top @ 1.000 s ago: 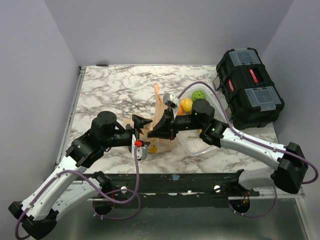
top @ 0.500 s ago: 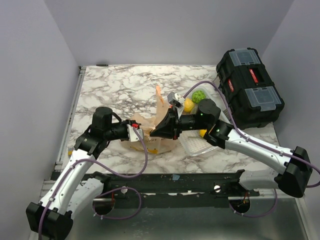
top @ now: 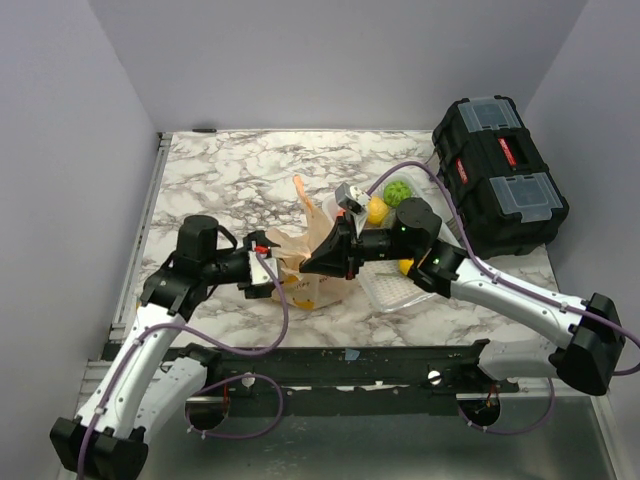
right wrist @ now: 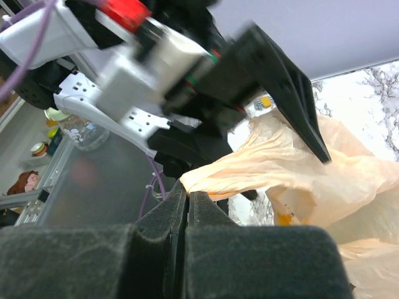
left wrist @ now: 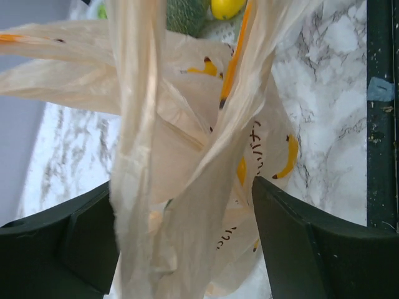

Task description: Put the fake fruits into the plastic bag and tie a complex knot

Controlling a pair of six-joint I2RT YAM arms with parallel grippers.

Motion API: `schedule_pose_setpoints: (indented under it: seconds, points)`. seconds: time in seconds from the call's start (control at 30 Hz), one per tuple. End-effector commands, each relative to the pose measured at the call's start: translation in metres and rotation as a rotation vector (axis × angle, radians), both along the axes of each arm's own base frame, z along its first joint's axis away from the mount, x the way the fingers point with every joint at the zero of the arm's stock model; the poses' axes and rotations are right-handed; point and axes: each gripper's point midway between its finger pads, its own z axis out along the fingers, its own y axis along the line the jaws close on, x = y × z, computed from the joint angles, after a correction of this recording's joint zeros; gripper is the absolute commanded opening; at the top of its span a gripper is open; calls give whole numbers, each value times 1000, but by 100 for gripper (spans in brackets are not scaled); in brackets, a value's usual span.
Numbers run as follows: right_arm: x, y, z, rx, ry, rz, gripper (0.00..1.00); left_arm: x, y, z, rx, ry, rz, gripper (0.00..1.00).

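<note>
Now bag [left wrist: 187, 187] hangs btwn spread L fingers [left wrist: 62, 243], R fingers [right wrist: 159, 218] clamp it.

Cropped plastic bag [left wrist: 187, 187], top and bottom

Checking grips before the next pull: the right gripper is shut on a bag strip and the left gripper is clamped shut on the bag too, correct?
No. The left gripper is open: the left wrist view shows its fingers wide apart with the bag hanging between them. The right gripper is shut on a bag strip.
</note>
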Motion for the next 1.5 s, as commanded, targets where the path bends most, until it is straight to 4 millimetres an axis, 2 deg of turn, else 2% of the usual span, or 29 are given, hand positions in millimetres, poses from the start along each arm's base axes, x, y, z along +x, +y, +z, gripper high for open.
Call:
schedule_pose_setpoints:
  seconds: [0.0, 0.17, 0.3, 0.47, 0.53, 0.67, 0.8, 1.07, 1.17, 1.33, 1.4, 1.47]
  points:
    - [-1, 5, -4, -1, -15, 23, 1, -38, 1, 37, -37, -20, -78, 80]
    - [-4, 4, -5, -22, -69, 59, 1, -42, 10, 39, 64, -118, -125, 80]
    - [-10, -1, -2, -39, -117, 95, 1, -30, 12, 37, 125, -164, -148, 81]
    - [-19, -7, -2, -58, -156, 147, 1, -14, 2, 43, 141, -231, -180, 80]
    - [-21, -7, -7, -75, -164, 165, 1, -13, -4, 47, 139, -242, -206, 77]
    - [-22, -7, -13, -101, -160, 182, 1, -18, -15, 52, 130, -240, -267, 62]
    - [-22, -11, -21, -145, -163, 184, 1, -21, -15, 50, 155, -257, -303, 53]
    - [-30, -19, -21, -173, -197, 230, 1, -26, -19, 39, 208, -262, -368, 57]
    - [-30, -18, -23, -182, -204, 249, 1, -23, -26, 35, 219, -274, -392, 47]
    - [-27, -18, -24, -195, -215, 231, 1, -25, -31, 30, 207, -191, -387, 7]
    - [-21, -20, -24, -206, -221, 180, 4, -22, -30, 30, 187, -161, -335, 0]
    - [-6, -24, -24, -230, -234, 74, 16, -22, -27, 28, 148, -127, -279, 0]
